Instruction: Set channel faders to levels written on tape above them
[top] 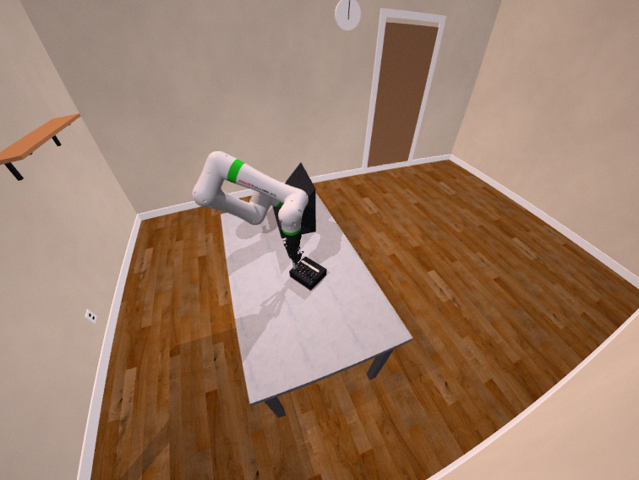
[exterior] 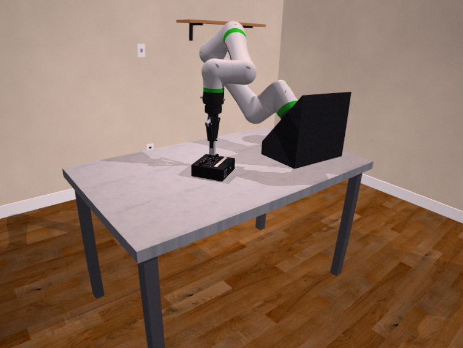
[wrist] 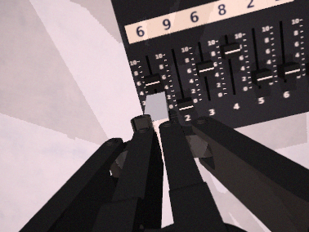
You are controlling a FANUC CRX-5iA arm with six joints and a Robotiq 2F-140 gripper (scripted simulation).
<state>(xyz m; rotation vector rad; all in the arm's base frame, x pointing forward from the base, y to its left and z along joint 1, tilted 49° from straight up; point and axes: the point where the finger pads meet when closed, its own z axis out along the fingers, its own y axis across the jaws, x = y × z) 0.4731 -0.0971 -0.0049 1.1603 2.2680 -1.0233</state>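
Tape (wrist: 204, 18): in the wrist view we lose its far end past the picture's edge, beyond the fingers; the last digit is only half shown.
Fader 1 (wrist: 153, 81): just ahead of the fingertips; a pale fingertip pad (wrist: 156, 105) covers the lower end of its slot and scale, and its number too.
Fader 2 (wrist: 185, 104): the fingers hide the desk (wrist: 245, 110) edge below it.
Desk in the top view (top: 308, 272): too small for us to read any fader or digit.
Gripper (exterior: 212, 149) in the exterior view: we cannot tell whether its tip touches the desk.
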